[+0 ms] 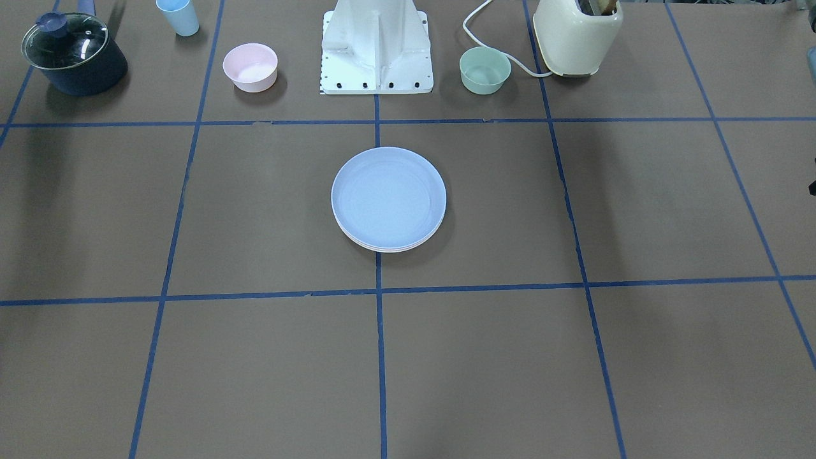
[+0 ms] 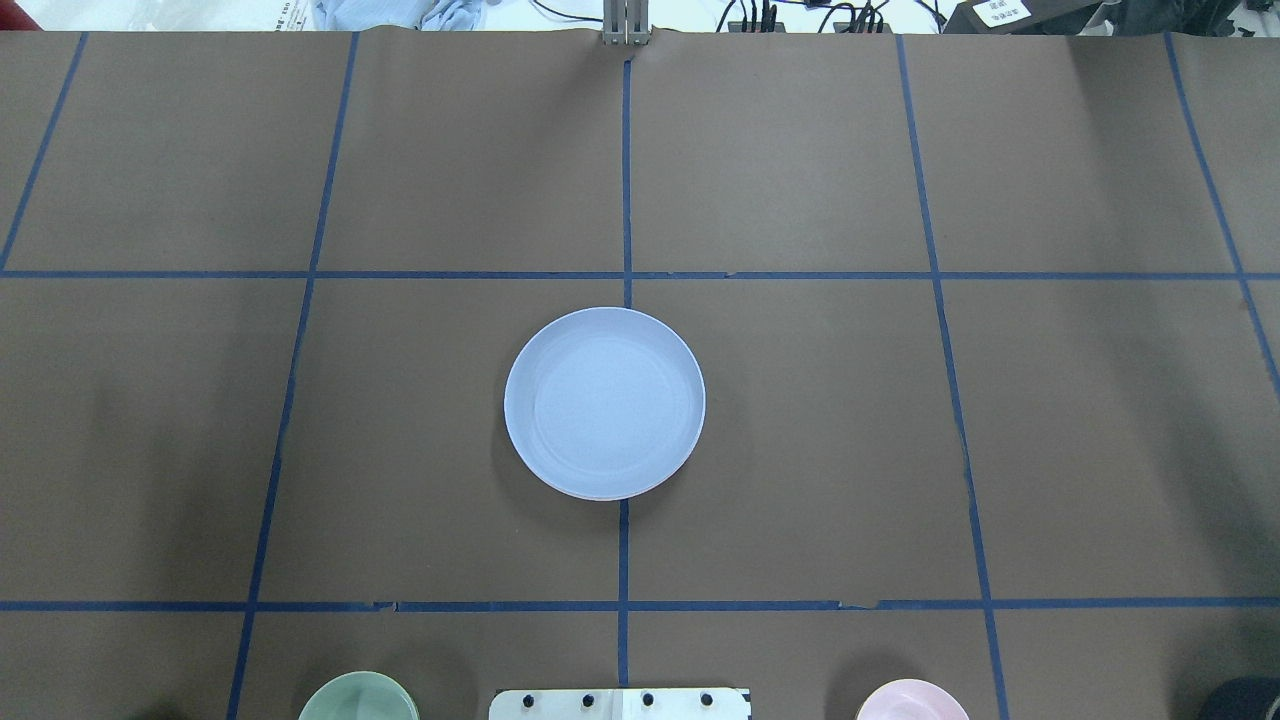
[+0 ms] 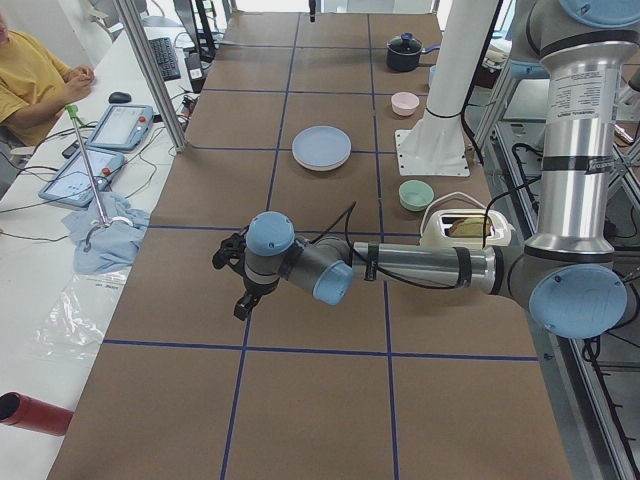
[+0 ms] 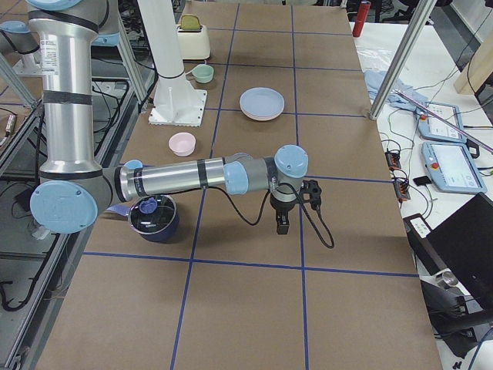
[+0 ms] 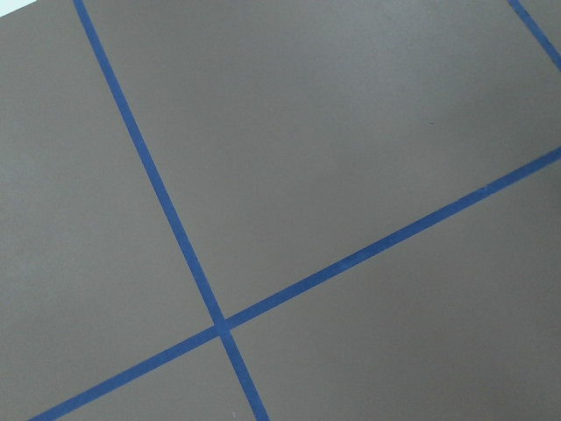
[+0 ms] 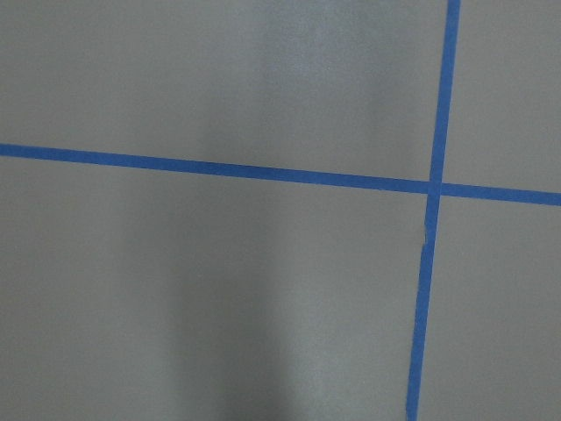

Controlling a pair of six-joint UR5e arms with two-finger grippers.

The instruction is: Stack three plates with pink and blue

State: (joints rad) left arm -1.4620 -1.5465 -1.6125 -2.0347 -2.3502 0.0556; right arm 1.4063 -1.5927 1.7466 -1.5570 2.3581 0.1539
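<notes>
Left gripper far from blue-topped plate stack

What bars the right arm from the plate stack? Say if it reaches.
Probably yes: only bare table lies between the right gripper and the plate stack; nothing covers it.

Both arms, the left arm and the right arm, are built from plain silver tubes. Fat pale blue caps are fitted on the joints, with thin black rings at the seams. Some small dark printing is seen on the upright tubes, way too tiny to read. A thin black cable is looped near each wrist. The left gripper and right gripper are black. At the table's edge stands a separate white pedestal, and its base plate is edged with dark screws.
</notes>
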